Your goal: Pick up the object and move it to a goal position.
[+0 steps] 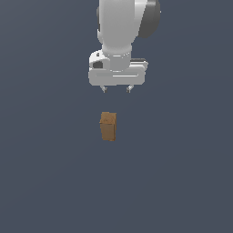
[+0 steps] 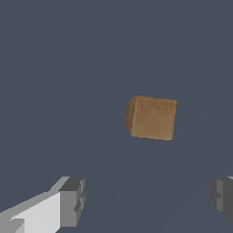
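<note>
Both views give us the block's [image 2: 151, 117] wood-grain top; ext. view: gripper [image 1: 116, 89] above it, pointing down, jaws apart.

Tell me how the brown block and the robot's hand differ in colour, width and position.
Colour: the brown block is cardboard-brown, while the hand is white with grey fingers. Width: the block is narrower than the hand, whose fingers are spread apart. Position: in the exterior view, the hand appears above the block with a clear gap between them; the block is not held. Both are upright.
</note>
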`<state>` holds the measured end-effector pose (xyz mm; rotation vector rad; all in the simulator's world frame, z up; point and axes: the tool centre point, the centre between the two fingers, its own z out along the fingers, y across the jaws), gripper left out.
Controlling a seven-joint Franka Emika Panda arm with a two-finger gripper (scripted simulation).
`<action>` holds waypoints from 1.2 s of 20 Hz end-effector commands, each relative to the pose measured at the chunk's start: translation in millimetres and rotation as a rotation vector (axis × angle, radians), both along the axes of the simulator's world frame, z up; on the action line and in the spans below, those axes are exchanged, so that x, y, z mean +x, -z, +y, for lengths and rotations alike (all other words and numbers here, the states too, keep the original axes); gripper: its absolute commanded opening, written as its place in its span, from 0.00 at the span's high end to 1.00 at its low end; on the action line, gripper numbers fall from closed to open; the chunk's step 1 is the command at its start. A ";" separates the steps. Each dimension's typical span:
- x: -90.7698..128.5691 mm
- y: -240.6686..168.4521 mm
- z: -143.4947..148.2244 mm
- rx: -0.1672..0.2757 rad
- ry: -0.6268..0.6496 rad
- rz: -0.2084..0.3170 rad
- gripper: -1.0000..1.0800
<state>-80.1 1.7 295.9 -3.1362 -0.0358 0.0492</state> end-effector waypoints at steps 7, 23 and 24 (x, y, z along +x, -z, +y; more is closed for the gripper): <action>-2.7 -0.5 3.1 0.010 -0.019 0.005 0.04; -3.3 2.2 4.4 0.018 -0.079 0.009 0.04; -2.9 3.0 4.0 0.018 -0.091 0.008 0.04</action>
